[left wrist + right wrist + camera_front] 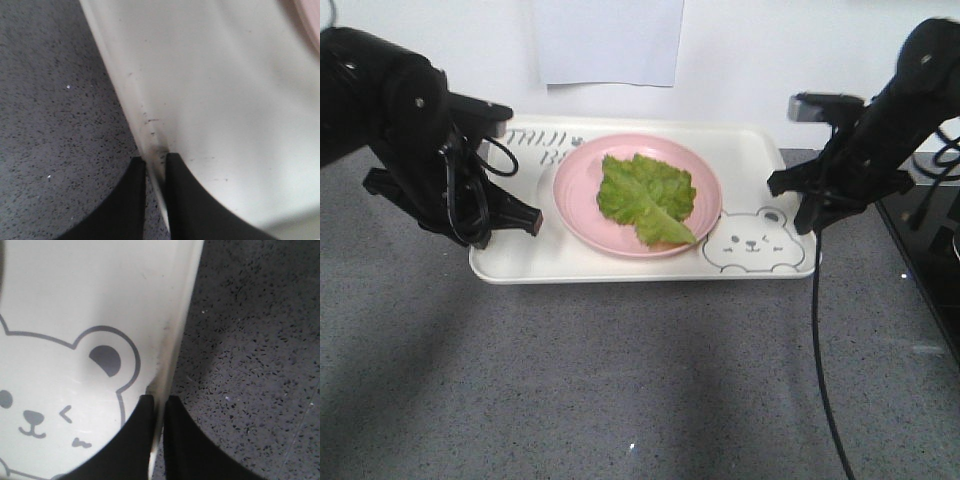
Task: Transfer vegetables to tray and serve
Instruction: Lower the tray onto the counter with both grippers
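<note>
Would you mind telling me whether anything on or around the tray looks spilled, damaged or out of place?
Nothing stands out. The lettuce lies wholly on the pink plate, which sits flat inside the tray. The left claw and right claw each pinch an end rim; only faint scuffs mark it.

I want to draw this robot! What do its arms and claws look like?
Both arms are chunky, shiny black. Black cables loop beside the left claw and hang from the right claw. Each claw has two smooth, black, blunt-ended fingers.
</note>
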Robot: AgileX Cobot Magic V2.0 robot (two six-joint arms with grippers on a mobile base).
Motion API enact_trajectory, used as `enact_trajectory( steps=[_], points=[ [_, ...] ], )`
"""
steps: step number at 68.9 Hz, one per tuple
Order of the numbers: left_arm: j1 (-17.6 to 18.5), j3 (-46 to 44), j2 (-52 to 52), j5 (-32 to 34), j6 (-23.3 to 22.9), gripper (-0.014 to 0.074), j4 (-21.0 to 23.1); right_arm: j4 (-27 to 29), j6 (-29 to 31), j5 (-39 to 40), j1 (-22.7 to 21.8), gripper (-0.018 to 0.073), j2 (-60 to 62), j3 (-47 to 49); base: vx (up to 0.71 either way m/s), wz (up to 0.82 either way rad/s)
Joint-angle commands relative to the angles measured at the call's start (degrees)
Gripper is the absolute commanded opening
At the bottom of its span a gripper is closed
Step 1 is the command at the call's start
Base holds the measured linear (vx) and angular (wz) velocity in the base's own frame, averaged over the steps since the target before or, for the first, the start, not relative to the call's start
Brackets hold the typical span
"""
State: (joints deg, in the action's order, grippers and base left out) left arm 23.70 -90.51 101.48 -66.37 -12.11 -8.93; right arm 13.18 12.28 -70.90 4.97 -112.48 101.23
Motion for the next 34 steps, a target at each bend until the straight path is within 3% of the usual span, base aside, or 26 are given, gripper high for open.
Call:
enact_trajectory(
  steps=[1, 34],
  points=[
    [1.1, -1.7, -0.6, 5.4, 2.0, -0.0006, 0.8, 2.5, 0.8, -2.6, 2.0, -0.0002, 1.7, 1.6, 0.0, 0.0],
    [1.1, -1.7, 6.9, 3.7, 2.0, -0.0006, -1.7, 0.6, 0.2, -2.6, 2.4, 0.001, -1.8, 1.5, 0.0, 0.0]
  ],
)
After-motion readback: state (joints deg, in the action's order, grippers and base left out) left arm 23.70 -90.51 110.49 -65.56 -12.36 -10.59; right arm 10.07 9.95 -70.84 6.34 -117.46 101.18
